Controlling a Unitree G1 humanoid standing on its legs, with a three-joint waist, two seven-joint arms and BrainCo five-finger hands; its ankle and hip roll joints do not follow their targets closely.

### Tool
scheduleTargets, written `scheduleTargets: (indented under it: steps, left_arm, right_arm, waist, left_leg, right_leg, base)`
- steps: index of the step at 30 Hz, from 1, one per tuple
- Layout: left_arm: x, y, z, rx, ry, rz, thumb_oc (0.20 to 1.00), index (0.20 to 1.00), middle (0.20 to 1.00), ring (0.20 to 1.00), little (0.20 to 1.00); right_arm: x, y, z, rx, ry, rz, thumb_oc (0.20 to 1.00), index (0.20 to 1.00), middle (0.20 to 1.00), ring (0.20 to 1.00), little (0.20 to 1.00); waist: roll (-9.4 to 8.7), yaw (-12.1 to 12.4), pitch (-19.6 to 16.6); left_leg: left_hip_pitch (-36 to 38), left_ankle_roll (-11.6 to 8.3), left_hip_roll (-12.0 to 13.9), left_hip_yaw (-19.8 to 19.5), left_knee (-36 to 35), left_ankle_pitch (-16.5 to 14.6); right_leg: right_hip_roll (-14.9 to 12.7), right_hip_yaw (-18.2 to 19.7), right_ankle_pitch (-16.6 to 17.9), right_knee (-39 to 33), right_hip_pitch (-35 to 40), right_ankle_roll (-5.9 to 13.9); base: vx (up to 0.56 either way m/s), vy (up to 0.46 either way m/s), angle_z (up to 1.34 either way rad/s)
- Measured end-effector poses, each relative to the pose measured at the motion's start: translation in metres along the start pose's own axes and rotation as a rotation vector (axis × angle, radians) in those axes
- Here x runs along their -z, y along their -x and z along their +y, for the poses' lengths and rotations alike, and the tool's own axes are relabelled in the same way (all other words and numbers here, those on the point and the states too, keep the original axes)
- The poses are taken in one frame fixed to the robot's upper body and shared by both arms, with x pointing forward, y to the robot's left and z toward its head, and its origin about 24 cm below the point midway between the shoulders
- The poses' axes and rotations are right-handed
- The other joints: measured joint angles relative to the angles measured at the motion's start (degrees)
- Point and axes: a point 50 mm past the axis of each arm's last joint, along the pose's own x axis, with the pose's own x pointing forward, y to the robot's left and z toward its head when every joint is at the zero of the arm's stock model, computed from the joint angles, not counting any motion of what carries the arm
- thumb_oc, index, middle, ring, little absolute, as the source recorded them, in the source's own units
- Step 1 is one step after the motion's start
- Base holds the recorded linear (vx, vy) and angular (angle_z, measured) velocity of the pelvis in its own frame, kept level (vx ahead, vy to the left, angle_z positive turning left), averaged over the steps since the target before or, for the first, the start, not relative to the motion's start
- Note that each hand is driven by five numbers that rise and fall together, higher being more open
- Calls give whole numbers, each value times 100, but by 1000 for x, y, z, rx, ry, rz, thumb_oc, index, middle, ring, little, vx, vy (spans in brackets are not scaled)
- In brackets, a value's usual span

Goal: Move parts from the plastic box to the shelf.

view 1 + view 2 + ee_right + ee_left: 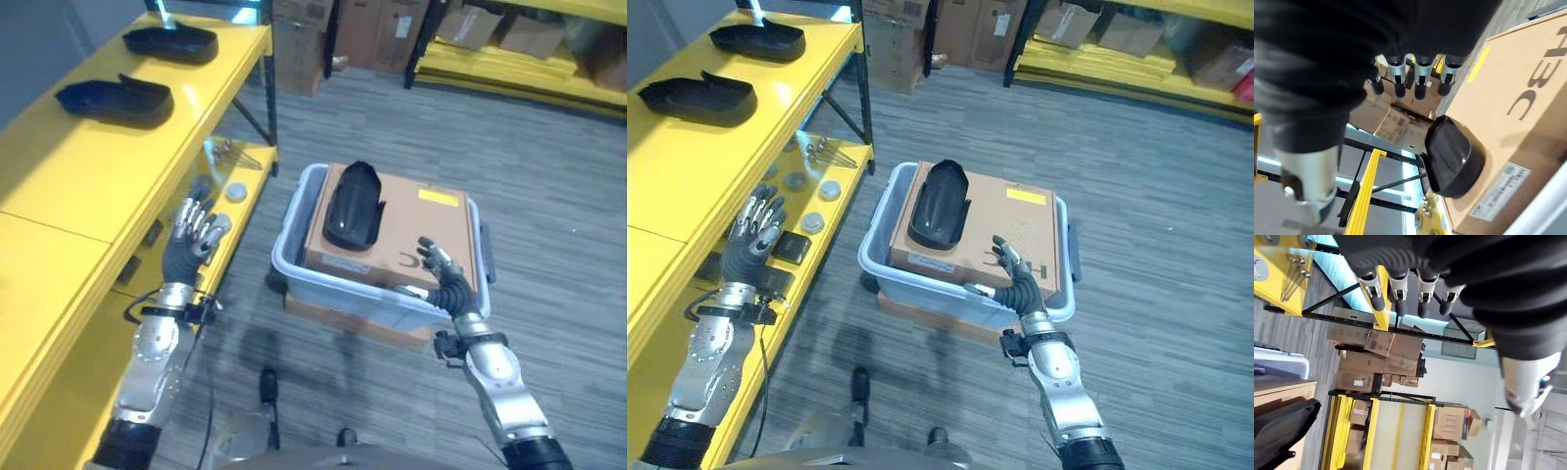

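Observation:
A glossy black moulded part point(353, 206) lies on a closed cardboard box set inside the pale plastic box point(294, 257) on the floor. Two more black parts point(116, 98) point(171, 42) rest on the top of the yellow shelf point(88, 186) at the left. My right hand point(443, 274) hovers over the box's near right edge, fingers straight, holding nothing; the part point(1452, 156) shows past them in the right wrist view. My left hand point(191, 235) is raised beside the shelf's front edge, fingers spread and empty.
On the lower shelf level lie several bolts point(230, 152), round discs point(236, 192) and dark blocks point(789, 247). A flat cardboard box sits under the plastic box point(333, 318). Yellow racks with cartons point(509, 39) stand at the back. Grey floor lies open to the right.

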Motion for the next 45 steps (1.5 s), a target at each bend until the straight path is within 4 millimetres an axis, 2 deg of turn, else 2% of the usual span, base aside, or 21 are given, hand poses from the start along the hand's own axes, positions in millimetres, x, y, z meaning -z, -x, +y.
scheduleTargets:
  steps: [1, 2, 3, 5, 6, 7, 9, 11, 13, 16, 17, 20, 24, 27, 30, 34, 35, 36, 40, 42, 45]
  left_arm:
    - [0, 0, 0, 0, 0, 0, 1000, 1000, 1000, 1000, 1000]
    - [2, -5, -1, 8, -4, 5, 1000, 1000, 1000, 1000, 1000]
    - [2, -6, 0, 9, -8, 4, 1000, 1000, 1000, 1000, 1000]
    - [-1, -11, 0, 20, -27, -4, 1000, 1000, 1000, 1000, 1000]
    - [-3, -13, 0, 31, -39, -8, 1000, 1000, 1000, 1000, 1000]
    - [-3, -14, -1, 42, -42, -8, 1000, 1000, 1000, 1000, 1000]
    - [-5, -16, 0, 45, -51, -15, 1000, 1000, 1000, 1000, 1000]
    - [0, -16, 3, 33, -54, 4, 1000, 1000, 1000, 1000, 1000]
    - [6, -13, 7, 25, -61, 33, 1000, 1000, 1000, 1000, 1000]
    - [15, 5, 18, -23, -65, 92, 1000, 1000, 1000, 1000, 1000]
    - [19, 20, 23, -50, -66, 125, 1000, 1000, 1000, 1000, 1000]
    - [27, 30, 21, -71, -28, 164, 1000, 1000, 1000, 1000, 1000]
    - [26, 23, 12, -33, -2, 153, 1000, 1000, 1000, 1000, 1000]
    - [24, 18, 8, -16, 3, 139, 1000, 1000, 1000, 1000, 1000]
    - [26, 16, 1, 6, 30, 143, 1000, 1000, 1000, 1000, 1000]
    - [28, 14, -9, 41, 50, 149, 1000, 1000, 1000, 1000, 1000]
    - [28, 13, -10, 43, 53, 147, 1000, 1000, 1000, 1000, 1000]
    - [28, 13, -10, 43, 53, 147, 1000, 1000, 1000, 1000, 1000]
    - [24, 4, -19, 68, 60, 115, 1000, 1000, 1000, 1000, 1000]
    - [19, -4, -21, 81, 58, 85, 1000, 1000, 1000, 1000, 1000]
    - [14, -11, -22, 73, 57, 59, 1000, 1000, 1000, 1000, 1000]
  right_arm:
    - [0, 0, 0, 0, 0, 0, 1000, 1000, 1000, 1000, 1000]
    - [3, 1, 0, 22, -7, 19, 1000, 1000, 1000, 1000, 1000]
    - [4, 2, 0, 22, -1, 28, 1000, 1000, 1000, 1000, 1000]
    - [5, 0, 0, 19, 27, 32, 1000, 1000, 1000, 1000, 1000]
    - [6, 1, 0, 21, 34, 40, 1000, 1000, 1000, 1000, 1000]
    - [8, 2, 0, 23, 36, 55, 1000, 1000, 1000, 1000, 1000]
    - [6, -2, 0, 20, 63, 43, 1000, 1000, 1000, 1000, 1000]
    - [4, -5, -2, 41, 76, 35, 1000, 1000, 1000, 1000, 1000]
    - [8, -8, -4, 63, 82, 49, 1000, 1000, 1000, 1000, 1000]
    - [21, -10, -6, 72, 109, 105, 1000, 1000, 1000, 1000, 1000]
    - [23, -11, -8, 95, 135, 121, 1000, 1000, 1000, 1000, 1000]
    - [24, -17, -12, 117, 198, 126, 1000, 1000, 1000, 1000, 1000]
    - [25, -25, -20, 163, 271, 137, 1000, 1000, 1000, 1000, 1000]
    - [30, -32, -27, 208, 315, 166, 1000, 1000, 1000, 1000, 1000]
    - [38, -41, -30, 205, 437, 206, 1000, 1000, 1000, 1000, 1000]
    - [42, -51, -34, 257, 453, 242, 1000, 1000, 1000, 1000, 1000]
    - [35, -58, -33, 273, 454, 219, 1000, 1000, 1000, 1000, 1000]
    - [35, -58, -33, 273, 454, 219, 1000, 1000, 1000, 1000, 1000]
    - [33, -83, -31, 286, 479, 243, 1000, 1000, 1000, 1000, 1000]
    - [22, -94, -31, 303, 459, 213, 1000, 1000, 1000, 1000, 1000]
    - [14, -101, -32, 309, 467, 183, 1000, 1000, 1000, 1000, 1000]
  waist:
    - [0, 0, 0]
    - [83, -116, -23]
    - [113, -152, -24]
    - [142, -230, 4]
    - [134, -318, 2]
    - [141, -391, 7]
    - [160, -358, 38]
    - [172, -320, 43]
    - [162, -369, 39]
    - [-32, -150, -76]
    - [-73, -52, -109]
    - [88, -26, -112]
    - [166, -90, -110]
    - [230, -126, -76]
    - [301, -108, -2]
    - [357, -62, 114]
    - [411, -62, 305]
    - [411, -62, 305]
    - [478, -30, 565]
    - [497, 12, 767]
    - [555, 69, 910]
  left_leg:
    - [0, 0, 0, 0, 0, 0]
    - [213, 83, -3, -19, -4, -157]
    - [303, 130, 6, -20, -2, -191]
    - [405, 278, 23, -44, -1, -191]
    - [424, 242, 8, -90, 1, -192]
    - [472, 277, -27, -283, 0, -321]
    - [496, 208, -60, -366, 0, -327]
    - [521, 173, -116, -611, 0, -381]
    - [547, 147, -122, -860, 1, -375]
    - [761, 67, -227, -917, -2, -525]
    - [815, -41, -229, -973, -2, -650]
    - [796, -179, 43, -1058, 0, -714]
    - [771, -267, 246, -1060, -2, -731]
    - [721, -295, 275, -1064, -4, -725]
    - [590, -331, 253, -1062, -8, -678]
    - [317, -359, 245, -1058, -3, -564]
    - [278, -372, 248, -1058, -3, -534]
    - [278, -372, 248, -1058, -3, -534]
    - [-181, -371, 237, -1034, -2, -438]
    - [-333, -411, 226, -1041, -1, -356]
    - [-437, -436, 237, -1065, -1, -330]
  right_leg:
    - [0, 0, 0, 0, 0, 0]
    - [-62, 50, -179, 960, -270, 83]
    - [-84, 64, -250, 1548, -485, 136]
    - [-200, 112, -156, 3388, -1363, 252]
    - [-294, 209, -206, 4130, -1804, 363]
    - [-304, 311, -403, 4219, -2050, 345]
    - [-309, 363, -515, 3325, -2380, 262]
    - [-167, 427, -339, 1756, -2241, 92]
    - [74, 817, 209, 448, -1948, 30]
    - [-6, 566, 927, -135, -1637, -76]
    - [-24, 453, 1431, -286, -1542, -94]
    - [238, 318, 1536, -250, -1565, -257]
    - [423, 211, 1480, -252, -1560, -346]
    - [446, 205, 1466, -270, -1561, -369]
    - [420, 214, 1428, -290, -1685, -361]
    - [416, 221, 1548, -290, -2004, -373]
    - [426, 219, 1585, -289, -2049, -410]
    - [426, 219, 1585, -289, -2049, -410]
    - [414, 227, 1691, -288, -2472, -379]
    - [407, 225, 1770, -257, -2654, -422]
    - [417, 198, 1812, -251, -2748, -469]
  base:
    - [207, 212, 13]
    - [136, 194, 4]
    - [190, 229, 0]
    - [128, 75, 0]
    - [130, 25, 33]
    - [303, -21, 48]
    - [269, -95, 42]
    - [193, -102, 53]
    - [129, -127, 86]
    - [95, -142, 30]
    - [84, -106, 12]
    - [48, -96, 11]
    - [21, -41, 4]
    - [-20, -23, 1]
    - [-75, -12, 2]
    - [-82, 8, 1]
    - [-65, 14, 0]
    - [-119, 34, -4]
    - [-89, 33, 0]
    - [-26, 19, 4]
    - [-11, 16, 4]
